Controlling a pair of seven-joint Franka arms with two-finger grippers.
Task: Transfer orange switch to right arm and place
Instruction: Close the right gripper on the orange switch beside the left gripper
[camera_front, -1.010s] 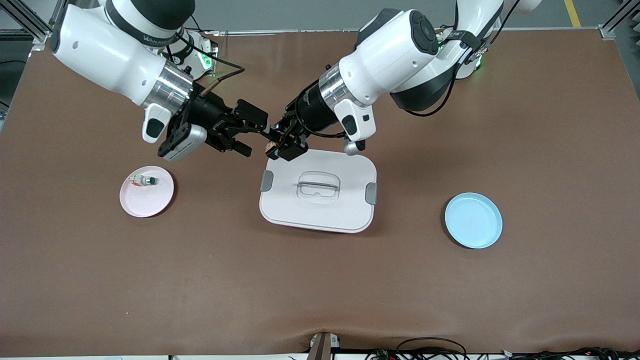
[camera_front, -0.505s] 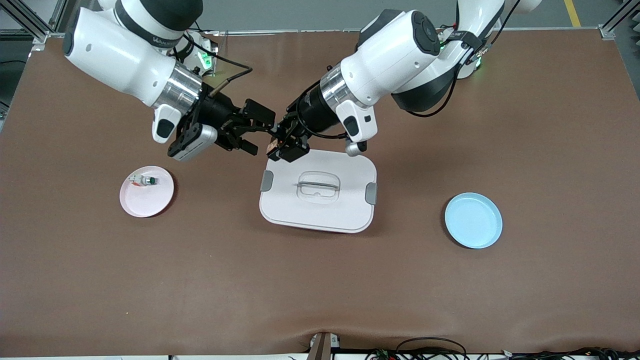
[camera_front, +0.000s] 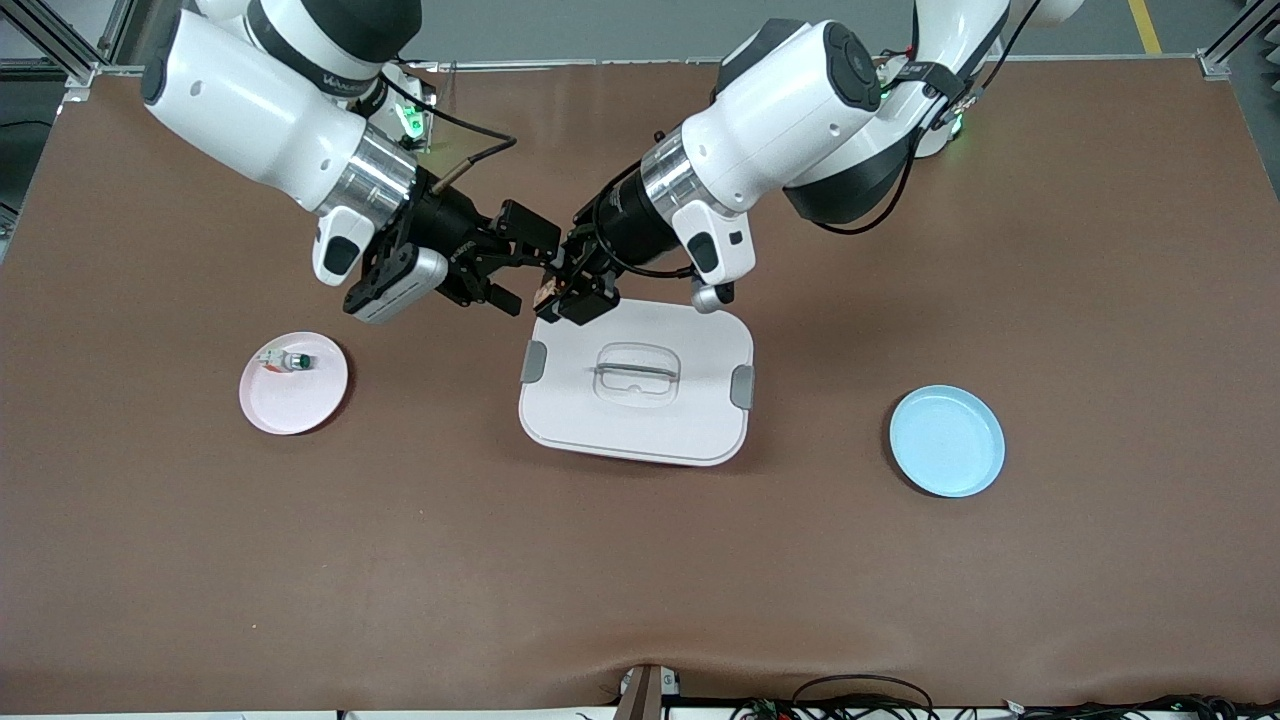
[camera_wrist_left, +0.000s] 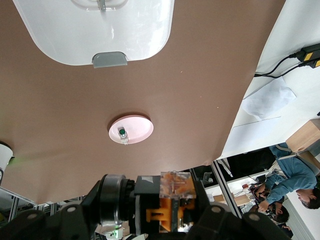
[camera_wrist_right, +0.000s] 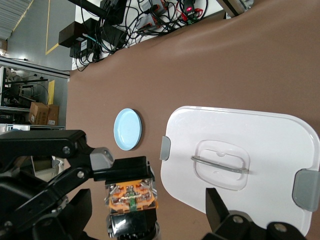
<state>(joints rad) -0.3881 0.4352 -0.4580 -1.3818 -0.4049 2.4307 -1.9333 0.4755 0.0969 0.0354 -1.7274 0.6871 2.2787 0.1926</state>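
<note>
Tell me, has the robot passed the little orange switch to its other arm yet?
Not yet. The left gripper holds the orange switch up over the table beside the white lidded box. The right gripper is open right next to it, jaws either side, not clamped. Left to do: close, let the left gripper release, then set it down, perhaps on the pink plate.

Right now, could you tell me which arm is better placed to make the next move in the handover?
The right. Its right gripper is open beside the orange switch, which the left gripper holds shut above the white lidded box.
</note>
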